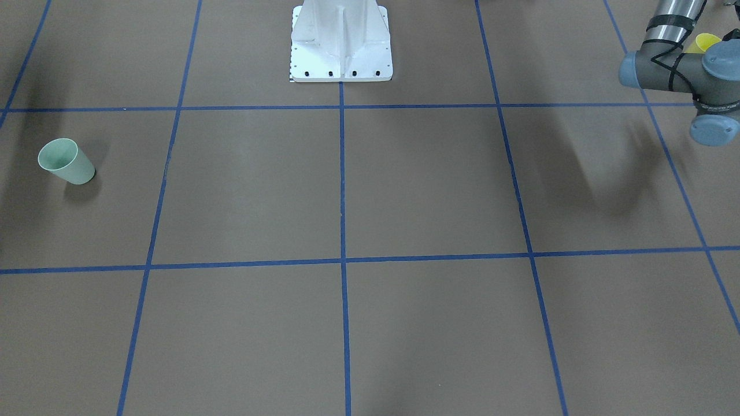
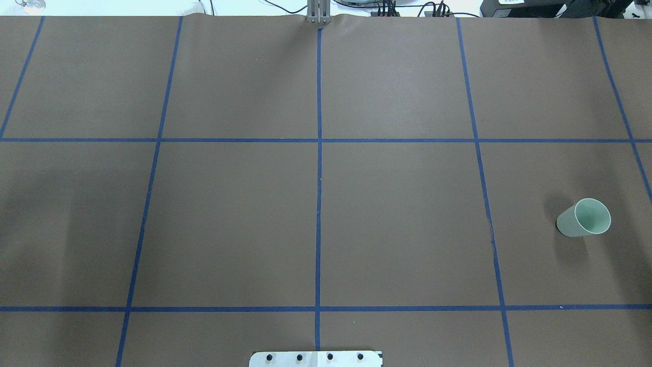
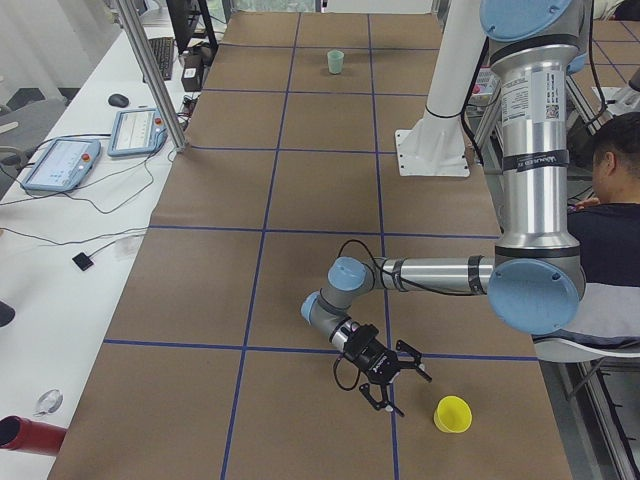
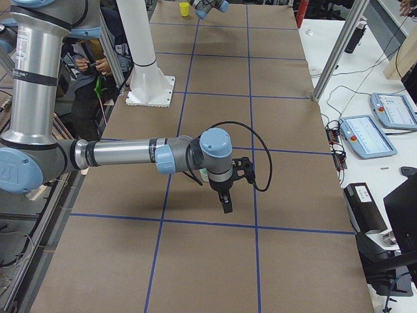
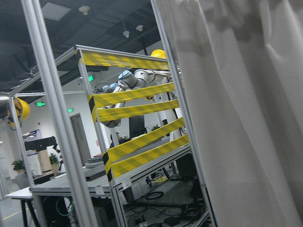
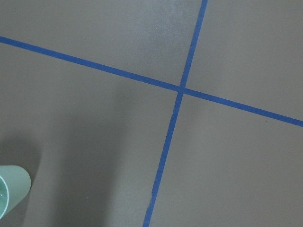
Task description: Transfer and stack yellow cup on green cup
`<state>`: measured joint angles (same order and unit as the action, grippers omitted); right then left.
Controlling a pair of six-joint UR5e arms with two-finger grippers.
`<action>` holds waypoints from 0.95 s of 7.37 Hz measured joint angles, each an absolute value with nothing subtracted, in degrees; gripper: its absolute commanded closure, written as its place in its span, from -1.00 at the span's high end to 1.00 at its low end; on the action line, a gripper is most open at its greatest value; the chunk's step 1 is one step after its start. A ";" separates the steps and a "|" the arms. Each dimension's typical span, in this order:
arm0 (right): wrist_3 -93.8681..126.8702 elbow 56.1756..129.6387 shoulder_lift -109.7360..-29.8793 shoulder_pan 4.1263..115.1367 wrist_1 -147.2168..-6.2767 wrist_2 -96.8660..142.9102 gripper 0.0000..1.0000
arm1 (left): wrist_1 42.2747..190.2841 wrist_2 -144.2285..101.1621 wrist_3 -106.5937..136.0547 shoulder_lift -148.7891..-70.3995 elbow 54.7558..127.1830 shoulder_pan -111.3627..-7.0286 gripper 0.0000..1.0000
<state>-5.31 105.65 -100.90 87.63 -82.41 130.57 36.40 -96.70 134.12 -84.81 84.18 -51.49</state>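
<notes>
The yellow cup (image 3: 452,413) stands on the tabletop (image 3: 300,200) near the left claw (image 3: 405,392), at its 4 o'clock in the left side view, so that arm is nearer. The green cup (image 2: 584,218) stands well apart, by the right claw (image 4: 226,202). Both claws are open.

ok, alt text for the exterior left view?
The left hand hovers low beside the yellow cup at the near end of the table; the green cup stands far off. A seated person is at right.
</notes>
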 measured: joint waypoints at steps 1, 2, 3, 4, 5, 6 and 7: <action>-5.29 104.97 -100.93 87.63 -81.31 130.59 1.00 | 36.34 -100.30 135.24 -86.00 82.03 -50.35 1.00; -5.29 104.67 -100.93 87.63 -80.79 130.60 1.00 | 36.55 -103.66 136.09 -87.05 79.96 -49.17 1.00; -5.35 104.56 -100.96 87.63 -80.58 130.60 1.00 | 37.31 -106.48 136.77 -87.63 78.21 -48.07 1.00; -5.37 104.50 -100.97 87.63 -80.21 130.65 1.00 | 38.87 -108.19 137.63 -87.86 76.72 -47.36 1.00; -5.32 104.41 -100.98 87.63 -79.61 130.83 1.00 | 40.82 -108.93 138.38 -87.91 75.31 -47.03 1.00; -5.29 104.31 -101.01 87.63 -79.18 131.13 1.00 | 43.12 -109.20 138.84 -87.91 73.88 -46.88 1.00; -5.30 104.28 -101.04 87.63 -78.94 131.32 1.00 | 45.51 -109.29 139.49 -87.90 72.19 -46.69 1.00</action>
